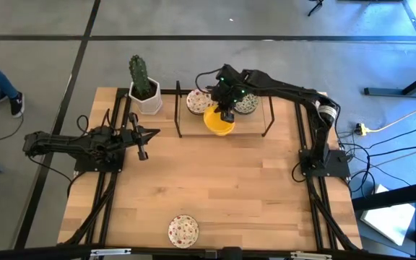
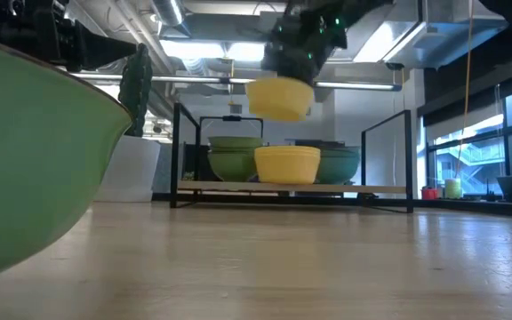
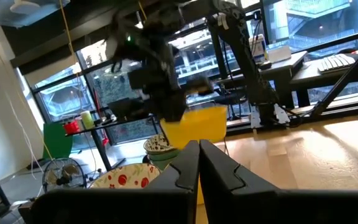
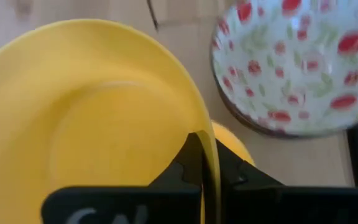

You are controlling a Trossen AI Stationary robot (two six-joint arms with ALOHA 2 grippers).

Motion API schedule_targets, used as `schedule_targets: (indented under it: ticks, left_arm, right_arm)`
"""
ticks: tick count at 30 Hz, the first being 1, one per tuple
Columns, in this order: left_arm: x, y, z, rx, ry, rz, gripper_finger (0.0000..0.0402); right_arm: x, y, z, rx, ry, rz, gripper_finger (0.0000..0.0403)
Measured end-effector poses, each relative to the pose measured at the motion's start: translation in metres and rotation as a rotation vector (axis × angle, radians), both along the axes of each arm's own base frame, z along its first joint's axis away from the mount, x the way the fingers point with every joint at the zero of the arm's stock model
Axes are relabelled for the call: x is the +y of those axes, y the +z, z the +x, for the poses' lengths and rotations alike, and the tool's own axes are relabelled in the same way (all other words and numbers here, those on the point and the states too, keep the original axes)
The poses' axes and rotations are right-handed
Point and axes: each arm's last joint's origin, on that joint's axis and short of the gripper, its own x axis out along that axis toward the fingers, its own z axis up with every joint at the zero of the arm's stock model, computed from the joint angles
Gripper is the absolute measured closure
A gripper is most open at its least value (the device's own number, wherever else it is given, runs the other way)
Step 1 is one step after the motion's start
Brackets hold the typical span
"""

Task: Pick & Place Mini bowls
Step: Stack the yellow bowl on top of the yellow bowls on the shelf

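The right gripper (image 1: 227, 115), its jaws clamped on the rim of a yellow bowl (image 1: 219, 121), holds it above the rack (image 1: 269, 115) at 12 o'clock, while one speckled bowl (image 1: 183, 230) already sits at 6 o'clock on the bench (image 1: 222, 188), several bowls wait, and the left gripper (image 1: 141, 137) idles with jaws together.

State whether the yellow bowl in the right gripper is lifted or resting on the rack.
Lifted. The low view shows the yellow bowl hanging clear above the rack, pinched at its rim by the right gripper.

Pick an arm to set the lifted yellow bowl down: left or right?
Right. The right gripper is already shut on the yellow bowl's rim, holding it in the air above the rack. The left gripper sits shut and empty at the table's left side.
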Motion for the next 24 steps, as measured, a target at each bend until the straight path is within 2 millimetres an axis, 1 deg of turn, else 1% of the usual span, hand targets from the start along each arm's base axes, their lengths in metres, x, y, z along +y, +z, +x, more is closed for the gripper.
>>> schedule_targets:
  ticks: [3, 8, 13, 16, 24]
  left_arm:
    - [0.0, 0.0, 0.0, 0.0, 0.0, 0.0, 0.0396]
    - [0.0, 0.0, 0.0, 0.0, 0.0, 0.0, 0.0399]
    - [0.0, 0.0, 0.0, -0.001, 0.0, 0.0, 0.0396]
    - [0.0, 0.0, 0.0, -0.001, 0.0, 0.0, 0.0394]
    - [0.0, 0.0, 0.0, -0.001, 0.0, 0.0, 0.0397]
  right_arm:
    - [-0.004, -0.014, -0.003, 0.019, -0.012, 0.013, 0.04]
    - [-0.005, -0.03, -0.005, 0.057, -0.033, -0.001, 0.04]
    - [-0.007, -0.045, -0.003, 0.03, -0.04, -0.021, 0.04]
    - [-0.008, -0.049, -0.003, 0.028, -0.049, -0.035, 0.04]
    - [-0.012, -0.05, -0.005, 0.068, -0.103, -0.094, 0.04]
